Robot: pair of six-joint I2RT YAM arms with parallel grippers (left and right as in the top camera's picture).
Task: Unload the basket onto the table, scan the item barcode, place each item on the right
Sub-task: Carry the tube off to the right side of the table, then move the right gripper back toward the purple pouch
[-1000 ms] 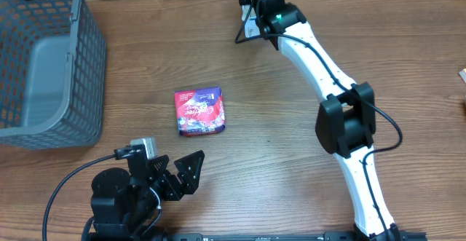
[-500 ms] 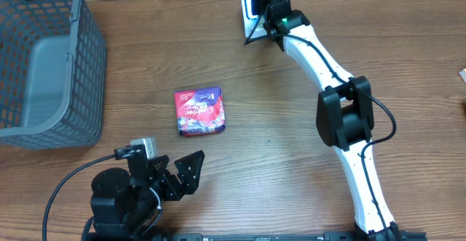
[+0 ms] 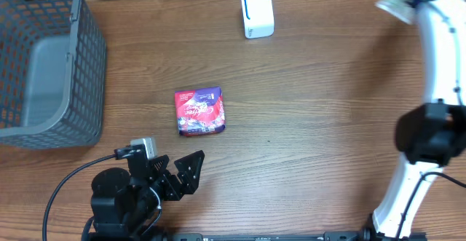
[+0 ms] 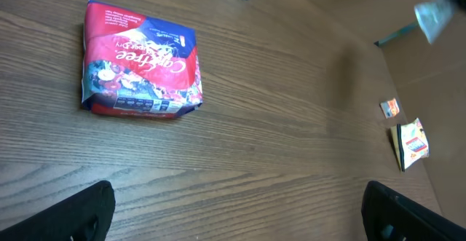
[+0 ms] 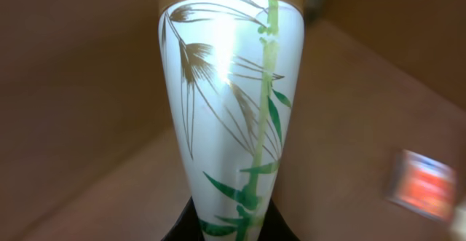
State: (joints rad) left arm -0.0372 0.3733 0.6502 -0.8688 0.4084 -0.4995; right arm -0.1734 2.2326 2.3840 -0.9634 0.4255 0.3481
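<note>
Swinging clear of the scanner [image 3: 257, 13], the right hand [image 5: 227, 230] is carrying the bamboo-print tube [image 5: 233, 103] off, clenched on its lower end. The scanner is now sitting well apart from that hand, so the scan pass is probably wrapping up. The left hand [image 3: 182, 174] is idling, released, with the red pantyliner packet [image 3: 199, 111] lying just ahead of it.

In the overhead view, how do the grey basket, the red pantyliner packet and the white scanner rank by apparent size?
1. grey basket, by far the largest
2. red pantyliner packet
3. white scanner, somewhat smaller
</note>
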